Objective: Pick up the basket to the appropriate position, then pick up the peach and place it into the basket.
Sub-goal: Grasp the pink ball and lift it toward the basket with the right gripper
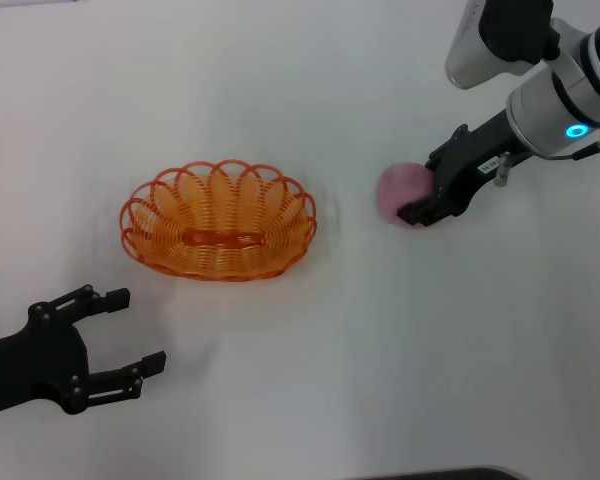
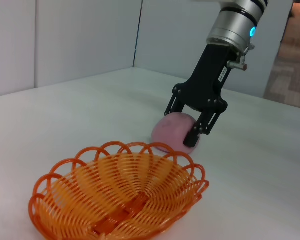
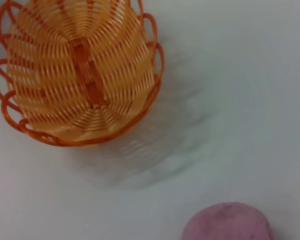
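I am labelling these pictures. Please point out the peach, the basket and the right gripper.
peach (image 1: 398, 190): head view, exposed pink side.
basket (image 1: 218, 238): head view, flat base strip.
right gripper (image 2: 182, 125): left wrist view, between fingertips around peach.

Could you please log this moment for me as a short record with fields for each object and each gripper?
basket: upright on the table, empty, ungripped
peach: on the table, to the basket's right, apart from it
right gripper: down at the peach, fingers open on either side of it
left gripper: open, holding nothing, near the front-left of the table, short of the basket
stage: peach not yet lifted
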Motion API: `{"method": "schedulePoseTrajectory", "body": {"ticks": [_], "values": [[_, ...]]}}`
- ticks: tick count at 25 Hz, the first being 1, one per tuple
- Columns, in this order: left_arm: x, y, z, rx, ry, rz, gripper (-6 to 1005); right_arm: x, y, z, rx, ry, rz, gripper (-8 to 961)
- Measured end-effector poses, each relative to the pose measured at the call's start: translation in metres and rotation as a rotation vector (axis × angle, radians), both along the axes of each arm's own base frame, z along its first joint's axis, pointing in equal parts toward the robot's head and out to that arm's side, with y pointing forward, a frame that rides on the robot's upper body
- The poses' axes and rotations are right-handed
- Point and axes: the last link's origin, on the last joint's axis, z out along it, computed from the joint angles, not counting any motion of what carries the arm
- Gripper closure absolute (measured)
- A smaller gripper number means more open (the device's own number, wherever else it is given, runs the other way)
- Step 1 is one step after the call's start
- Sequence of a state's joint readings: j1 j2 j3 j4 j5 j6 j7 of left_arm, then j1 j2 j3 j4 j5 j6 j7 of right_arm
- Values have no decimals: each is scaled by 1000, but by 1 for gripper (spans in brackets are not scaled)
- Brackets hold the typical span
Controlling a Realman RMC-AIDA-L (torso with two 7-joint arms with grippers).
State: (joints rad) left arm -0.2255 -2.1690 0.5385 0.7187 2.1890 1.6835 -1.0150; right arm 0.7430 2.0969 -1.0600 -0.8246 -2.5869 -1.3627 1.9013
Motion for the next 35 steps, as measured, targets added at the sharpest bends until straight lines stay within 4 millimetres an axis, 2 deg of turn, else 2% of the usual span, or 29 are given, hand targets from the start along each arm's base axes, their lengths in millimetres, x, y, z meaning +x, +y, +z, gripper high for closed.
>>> {"method": "schedulePoseTrajectory", "body": {"ticks": [8,13,22,29,35], "values": [[1,1,0,-1,-1,-1,115,2,-1,1,5,8,-3,465],[1,2,0,1,2,-4,115,0,-3,3,-2,36,-11,527],[1,4,1,2,3,-7,115,-16,-12,22,11,165,12,609],[2,5,1,-2,-1,-1,115,-16,-17,24,1,179,5,661],[3,6,1,-3,-2,-5,116,-17,-19,23,1,197,3,661]]}}
